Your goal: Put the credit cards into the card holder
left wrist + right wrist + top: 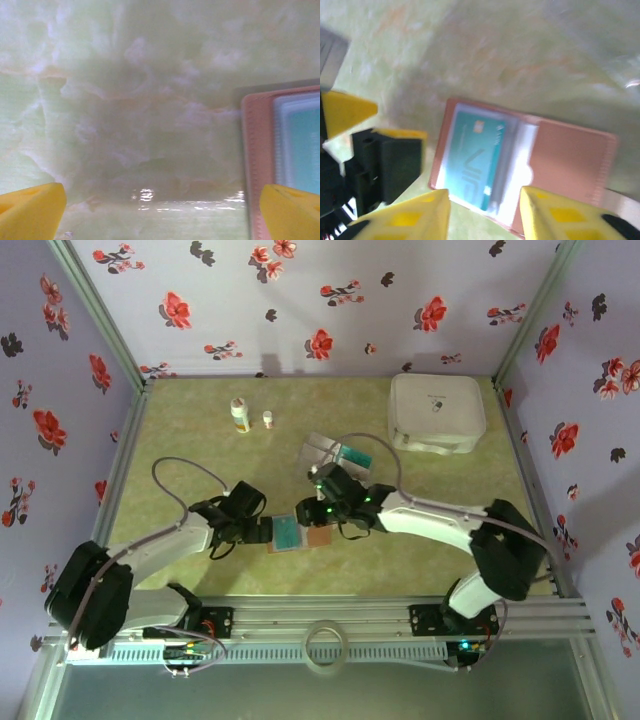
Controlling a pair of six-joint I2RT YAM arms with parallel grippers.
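Yellow fingertips (pixel 415 220) of our right gripper (pixel 485 215) sit closest to the lens, spread apart with nothing pinched between them. In our right wrist view they frame the near edge of the card holder (pixel 570 160); we cannot tell whether they touch it. We see the card holder lying open and flat on the green marbled table (pixel 520 50), its pinkish-brown flap bare on one side and a teal credit card (pixel 472 160) tucked under the clear sleeve of the other half. Our left gripper (pixel 160 215) is also spread wide and empty, bare table between its pads (pixel 292 212); one pad overlaps the stitched edge of the card holder, and we cannot tell if it presses there. From above, both grippers meet at the card holder near the front middle of the table: the left just beside the half with the card, the right over its far edge. Just behind the right gripper lies a clear plastic tray (pixel 322 447) with a second teal card (pixel 353 456) in it. Farther back, a white rounded case (pixel 436 412) rests near the far right corner, and two small bottles (pixel 240 415) stand left of centre, close together
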